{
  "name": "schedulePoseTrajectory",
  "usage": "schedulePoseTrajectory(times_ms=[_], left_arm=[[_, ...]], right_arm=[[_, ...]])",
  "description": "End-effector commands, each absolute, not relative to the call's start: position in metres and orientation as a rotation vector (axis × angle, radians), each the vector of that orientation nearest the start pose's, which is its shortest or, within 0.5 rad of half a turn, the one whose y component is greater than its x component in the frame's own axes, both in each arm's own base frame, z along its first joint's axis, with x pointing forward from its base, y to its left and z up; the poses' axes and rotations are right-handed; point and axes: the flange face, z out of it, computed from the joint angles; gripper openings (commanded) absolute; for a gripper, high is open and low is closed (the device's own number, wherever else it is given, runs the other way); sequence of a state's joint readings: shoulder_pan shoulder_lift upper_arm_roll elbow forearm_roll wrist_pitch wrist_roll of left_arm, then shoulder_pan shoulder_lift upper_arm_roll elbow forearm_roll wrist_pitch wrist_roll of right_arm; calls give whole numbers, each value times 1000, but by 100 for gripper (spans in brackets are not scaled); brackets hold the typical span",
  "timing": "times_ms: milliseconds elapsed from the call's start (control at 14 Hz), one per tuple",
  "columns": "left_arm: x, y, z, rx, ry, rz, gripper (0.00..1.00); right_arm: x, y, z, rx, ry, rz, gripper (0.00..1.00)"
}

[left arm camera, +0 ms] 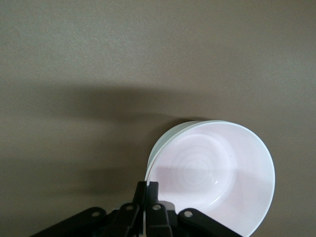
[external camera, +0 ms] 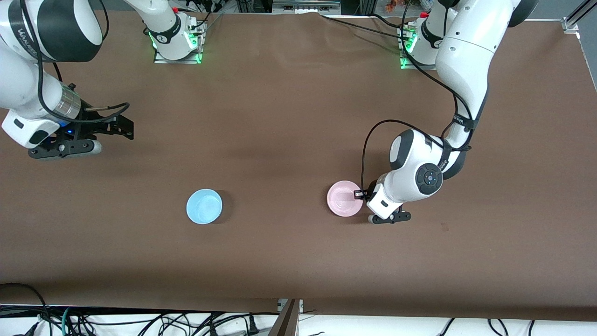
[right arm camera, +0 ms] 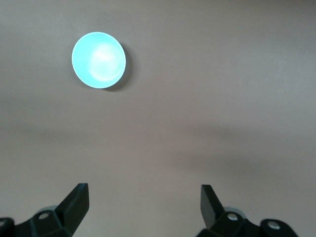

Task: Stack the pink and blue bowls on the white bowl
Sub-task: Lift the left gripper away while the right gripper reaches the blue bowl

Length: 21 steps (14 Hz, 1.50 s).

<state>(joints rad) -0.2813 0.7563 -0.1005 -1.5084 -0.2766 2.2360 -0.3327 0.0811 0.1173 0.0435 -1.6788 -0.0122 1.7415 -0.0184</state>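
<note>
The small round light blue plastic bowl [external camera: 204, 206] is sitting upright on the brown table [external camera: 289, 261] toward the right arm's end, well apart from the pale pink round plastic bowl [external camera: 344, 198], which is lying toward the left arm's end. In the left wrist view a white rim [left arm camera: 170, 135] is showing just under the pink one. The left gripper [left arm camera: 146, 193] is pinching the pink bowl's rim, fingers pressed together on it. The right gripper [right arm camera: 144, 200] is waiting above bare table, fingers spread wide.
</note>
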Motion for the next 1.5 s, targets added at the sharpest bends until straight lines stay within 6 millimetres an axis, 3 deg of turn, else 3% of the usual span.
schedulePoseTrajectory(times_ms=[0, 214, 286, 429, 500, 571, 714, 786, 929, 1071, 1214, 1429], left_arm=[[668, -265, 229, -3388, -275, 180, 100], [670, -257, 256, -3385, -309, 210, 100], [672, -247, 266, -3376, -319, 248, 100], [686, -214, 303, -3362, -345, 270, 100], [687, -197, 323, -3356, -359, 271, 100], [689, -175, 344, -3343, -386, 248, 100], [686, -124, 388, -3245, -374, 210, 100], [683, -101, 418, -3189, -298, 150, 100], [668, -74, 469, -3126, -127, 113, 100], [653, -39, 519, -3108, -179, 59, 100], [633, -18, 562, -3100, -228, 30, 100], [607, -6, 592, -3092, -244, 87, 100]], right_arm=[[602, 75, 531, -3130, -251, 74, 99], [606, 74, 521, -3127, -247, 99, 100], [606, 75, 519, -3127, -247, 106, 100], [616, 82, 475, -3118, -267, 221, 100], [618, 81, 467, -3116, -267, 240, 100], [620, 83, 458, -3116, -267, 250, 100], [634, 97, 419, -3106, -266, 260, 100], [643, 111, 392, -3086, -280, 233, 100], [662, 136, 331, -3078, -287, 148, 100], [674, 158, 281, -3079, -266, 37, 100], [689, 160, 258, -3071, -292, -54, 100], [706, 157, 247, -3070, -285, -88, 99]])
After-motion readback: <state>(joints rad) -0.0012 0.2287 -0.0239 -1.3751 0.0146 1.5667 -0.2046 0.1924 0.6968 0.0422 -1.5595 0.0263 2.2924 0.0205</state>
